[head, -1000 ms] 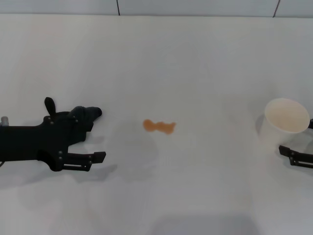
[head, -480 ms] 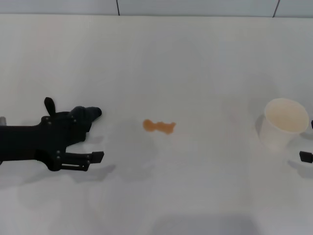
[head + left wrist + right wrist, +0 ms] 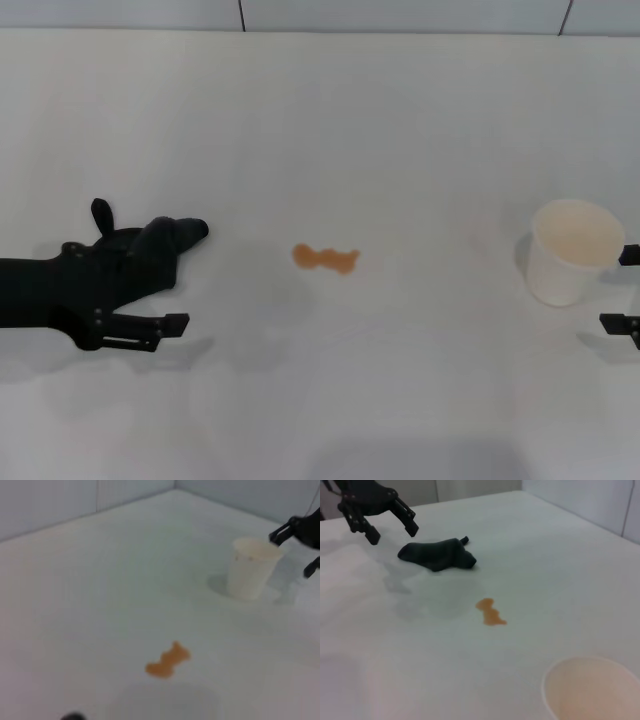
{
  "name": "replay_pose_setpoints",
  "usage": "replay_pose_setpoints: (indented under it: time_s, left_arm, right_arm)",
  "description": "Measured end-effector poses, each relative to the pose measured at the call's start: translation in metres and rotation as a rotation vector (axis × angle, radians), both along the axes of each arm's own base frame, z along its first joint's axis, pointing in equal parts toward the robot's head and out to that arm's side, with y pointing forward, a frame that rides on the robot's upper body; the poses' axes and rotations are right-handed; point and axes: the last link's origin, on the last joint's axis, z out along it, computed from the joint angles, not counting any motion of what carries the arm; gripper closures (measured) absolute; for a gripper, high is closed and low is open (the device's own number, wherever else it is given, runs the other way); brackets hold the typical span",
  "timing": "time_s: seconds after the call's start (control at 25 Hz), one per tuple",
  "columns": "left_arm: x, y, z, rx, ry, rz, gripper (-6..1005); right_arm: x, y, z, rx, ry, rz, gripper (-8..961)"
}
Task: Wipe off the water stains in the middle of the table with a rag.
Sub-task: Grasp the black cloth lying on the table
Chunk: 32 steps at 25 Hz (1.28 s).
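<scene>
Left of the water stains (image 3: pixel 326 258), the left gripper (image 3: pixel 391 525) hovers open-fingered, empty, above the rag (image 3: pixel 438 554).

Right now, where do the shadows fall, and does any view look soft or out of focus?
Head view: faint grey shadows lie on the table beneath the left gripper and beside the cup; the stain is crisp. Left wrist view: soft overall, with a dim shadow patch near the stain. Right wrist view: the rag casts a pale shadow; the near cup rim is blurred.
</scene>
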Motion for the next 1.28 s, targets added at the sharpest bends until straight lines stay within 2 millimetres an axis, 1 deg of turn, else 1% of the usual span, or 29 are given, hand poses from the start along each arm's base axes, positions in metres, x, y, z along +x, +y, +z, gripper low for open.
replay_pose_setpoints:
  time_s: [0.2, 0.32, 0.56, 0.8, 0.96, 1.28]
  left_arm:
    - [-0.003, 0.001, 0.004, -0.016, 0.063, 0.042, 124]
    - [-0.004, 0.002, 0.005, -0.012, 0.083, 0.045, 123]
    - [-0.004, 0.004, 0.008, -0.009, 0.101, 0.06, 123]
    - [-0.003, 0.006, 0.018, -0.003, 0.198, 0.085, 123]
    - [0.0, 0.009, 0.016, -0.027, 0.247, 0.092, 123]
    - [0.001, 0.011, 0.015, -0.033, 0.264, 0.081, 123]
  right_arm:
    - [-0.01, 0.002, 0.002, -0.018, -0.006, 0.026, 78]
    - [-0.013, 0.003, 0.002, -0.019, -0.007, 0.034, 78]
    - [-0.014, 0.004, 0.002, -0.014, -0.008, 0.034, 79]
    - [-0.014, 0.005, 0.003, -0.013, -0.006, 0.032, 79]
    - [-0.017, 0.006, 0.002, -0.021, -0.004, 0.036, 79]
    - [-0.02, 0.009, 0.003, -0.027, -0.008, 0.035, 79]
